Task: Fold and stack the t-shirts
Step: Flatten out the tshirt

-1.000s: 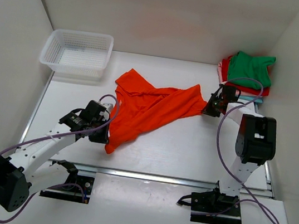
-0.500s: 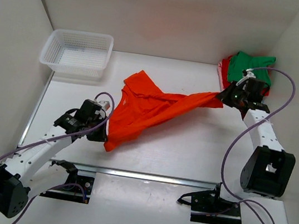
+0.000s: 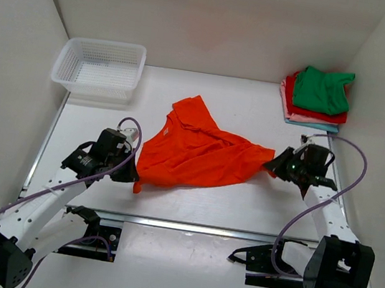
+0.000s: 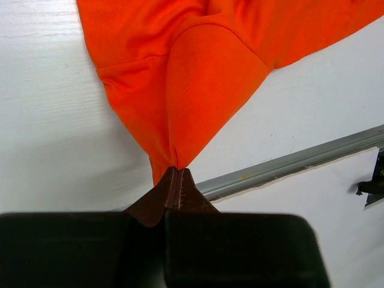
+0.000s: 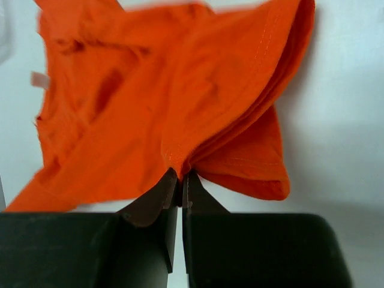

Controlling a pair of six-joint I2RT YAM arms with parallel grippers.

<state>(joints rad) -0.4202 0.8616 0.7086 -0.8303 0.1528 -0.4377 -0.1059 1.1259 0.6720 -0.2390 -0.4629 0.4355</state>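
A bright orange t-shirt (image 3: 198, 153) lies stretched across the middle of the table between both arms. My left gripper (image 3: 132, 175) is shut on the shirt's lower left corner (image 4: 175, 161), close to the table's front rail. My right gripper (image 3: 270, 166) is shut on bunched cloth at the shirt's right end (image 5: 180, 162). The orange t-shirt (image 5: 180, 90) fans out from those jaws in folds. A stack of folded t-shirts (image 3: 315, 97), green on top over red, pink and light blue, sits at the back right corner.
A white mesh basket (image 3: 100, 66) stands at the back left. A metal rail (image 3: 202, 227) runs along the table's front edge, also seen as the rail (image 4: 300, 161) in the left wrist view. White walls close in the table on three sides.
My right gripper swung from near the folded stack down toward the front right, pulling the orange shirt's end with it. The shirt now lies wider and flatter. The left gripper shifted slightly.
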